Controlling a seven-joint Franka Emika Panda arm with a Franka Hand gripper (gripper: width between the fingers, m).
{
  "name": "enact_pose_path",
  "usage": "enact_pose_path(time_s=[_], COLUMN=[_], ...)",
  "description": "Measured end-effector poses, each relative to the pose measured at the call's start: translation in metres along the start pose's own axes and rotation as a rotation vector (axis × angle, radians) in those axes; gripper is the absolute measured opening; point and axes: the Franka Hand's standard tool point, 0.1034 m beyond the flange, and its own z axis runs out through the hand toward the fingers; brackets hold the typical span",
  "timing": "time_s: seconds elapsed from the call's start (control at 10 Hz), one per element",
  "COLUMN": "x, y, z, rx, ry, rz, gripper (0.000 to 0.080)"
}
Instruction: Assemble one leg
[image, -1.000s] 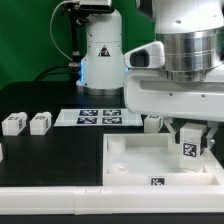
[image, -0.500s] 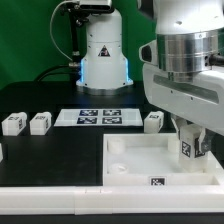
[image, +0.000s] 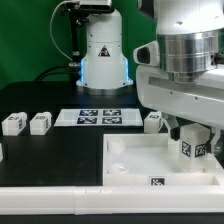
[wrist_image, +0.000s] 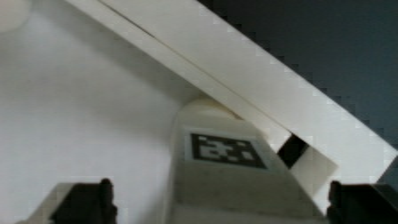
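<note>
A white leg (image: 191, 149) with a square marker tag stands upright at the near right corner of the large white tabletop (image: 132, 163). My gripper (image: 191, 140) is around it, one finger on each side. In the wrist view the leg (wrist_image: 228, 160) stands between my dark fingertips (wrist_image: 86, 203), close to one fingertip and with a visible gap to the other. The gripper (wrist_image: 221, 205) looks open. The leg's lower end is hidden, so I cannot tell how it sits in the corner.
Two loose legs (image: 13, 124) (image: 40, 122) lie at the exterior view's left, and a third (image: 153, 121) behind the tabletop. The marker board (image: 97, 117) lies at the back middle. The robot base (image: 100, 60) stands behind it.
The gripper body has turned a little in place. The leg has stayed almost in the same place at the tabletop corner.
</note>
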Motion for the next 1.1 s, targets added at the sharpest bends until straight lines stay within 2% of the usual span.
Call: enact_pose_path(time_s=[0.1, 0.2, 0.6, 0.8, 0.9, 1.0, 1.1], x=[0.0006, 0.0012, 0.0043, 0.0077, 0.007, 0.007, 0.007], y=[-0.0014, -0.0024, -0.0019, 0.0028, 0.0025, 0.0025, 0.0027], z=[-0.0016, -0.0034, -0.0058, -0.0059, -0.0053, -0.0053, -0.005], rx=[-0.001, -0.012, -0.046, -0.045, -0.045, -0.045, -0.045], ry=[0.001, 0.004, 0.012, 0.021, 0.02, 0.02, 0.02], rz=[-0.117, -0.284, -0.815, -0.966, -0.943, -0.944, -0.944], gripper=[0.0636, 0.0646, 0.0648, 0.0648, 0.0561, 0.0427, 0.0427])
